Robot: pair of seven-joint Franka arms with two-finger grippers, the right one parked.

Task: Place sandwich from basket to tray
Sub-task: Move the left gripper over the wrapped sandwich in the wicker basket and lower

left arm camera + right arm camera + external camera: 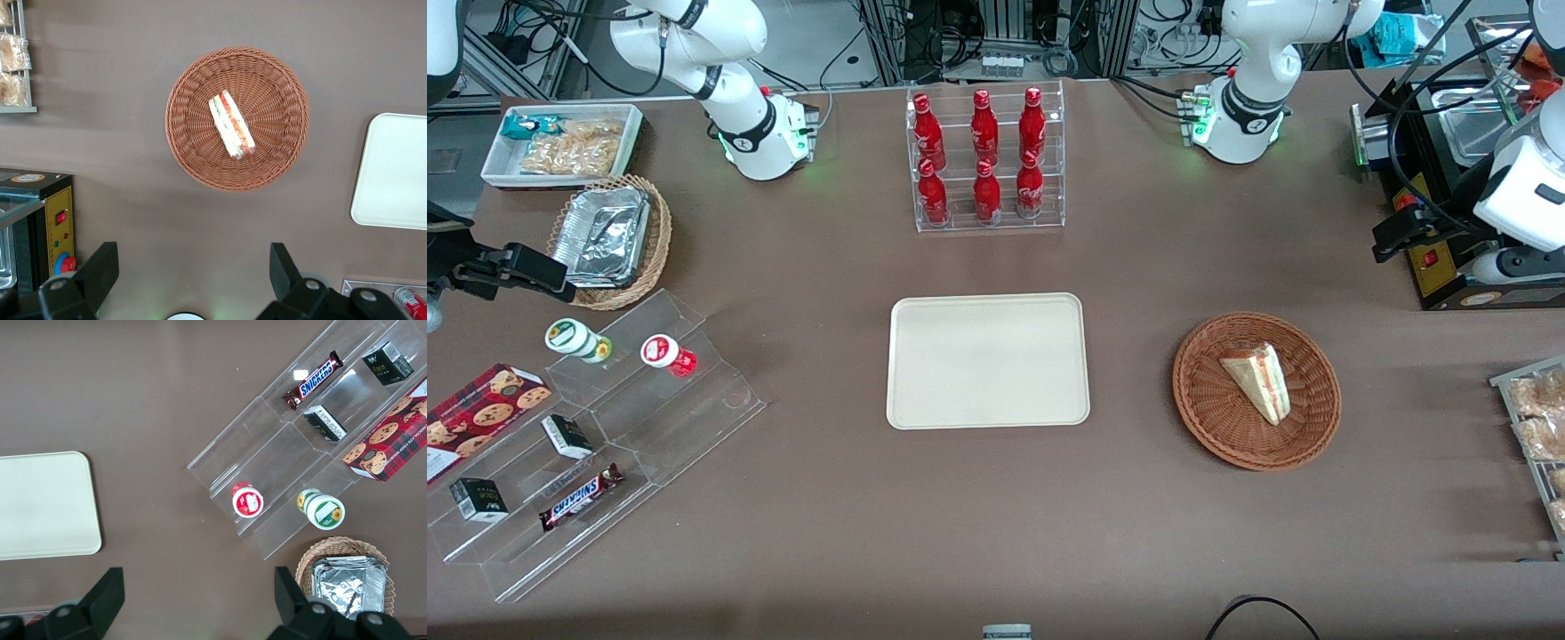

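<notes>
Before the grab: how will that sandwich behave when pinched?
The sandwich looks like soft bread, so it will likely squash under a firm pinch. Its layered filling may slide apart. It lies loose in the basket, probably light. The tool is open, high above the table near the basket.

Sandwich (1257, 381) in basket (1209, 418), tray (988, 360) bare

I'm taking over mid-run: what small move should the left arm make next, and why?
Probably lower the gripper toward the sandwich. Its fingers are open and empty, well above the table; the sandwich lies in the basket, and the tray is bare.
</notes>
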